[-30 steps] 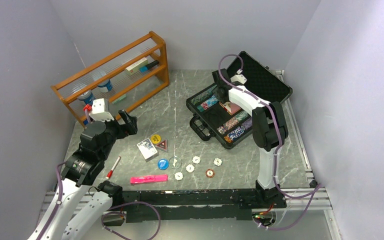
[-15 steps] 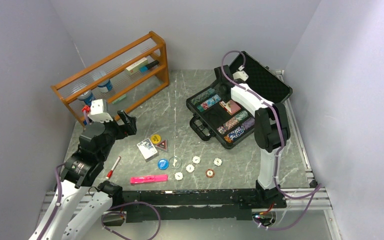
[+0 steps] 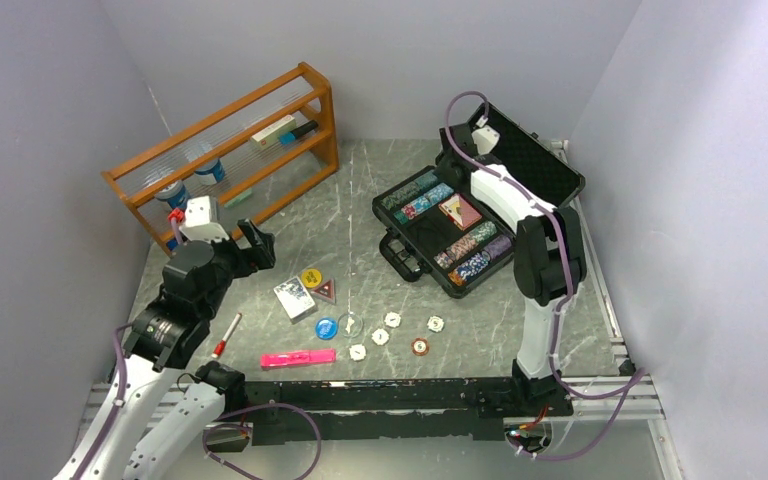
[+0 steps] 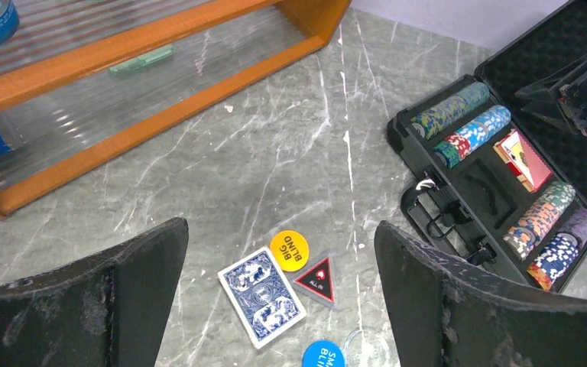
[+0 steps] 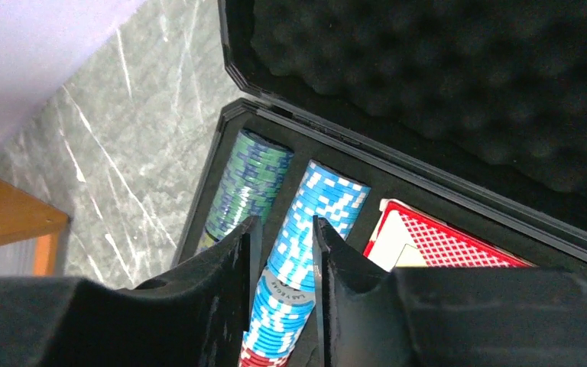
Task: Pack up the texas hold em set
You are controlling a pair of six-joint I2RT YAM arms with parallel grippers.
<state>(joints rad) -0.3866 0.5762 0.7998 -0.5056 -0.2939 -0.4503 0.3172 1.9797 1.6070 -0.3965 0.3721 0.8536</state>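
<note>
Black right gripper (image 5: 284, 229): fingers a narrow gap apart, nothing clamped between them. It hangs over the far end of the open case (image 3: 535, 170), tips above the blue-and-white chip row (image 5: 329, 195). Green chip row (image 5: 248, 183) lies just beside that one, in the outermost slot. Red-backed deck (image 5: 443, 241) sits in the next compartment along. Egg-crate foam lid stands open behind. More multicoloured chip rows (image 3: 475, 255) fill the end of the case towards the table's near edge. Case sits by the far right corner of the grey marbled table (image 3: 360, 190), handle facing the middle.

Left gripper (image 4: 281, 229): fingers spread wide, holding nothing, raised above the left side of the table.

Loose set pieces, mid-table toward the near edge:
- blue-backed deck (image 4: 261, 294), flat
- yellow button (image 4: 289, 248), just beside the deck's corner
- red-and-black triangle marker (image 4: 317, 277), touching or nearly touching the yellow button
- blue button (image 3: 326, 327), nearer the front edge
- small white discs (image 3: 380, 337), scattered in a loose cluster
- brown-rimmed chip (image 3: 419, 347), near the discs

Pink marker (image 3: 298, 358) and red-tipped pen (image 3: 226, 335) lie near the front left. Wooden rack (image 3: 220, 130) stands along the far left edge.
</note>
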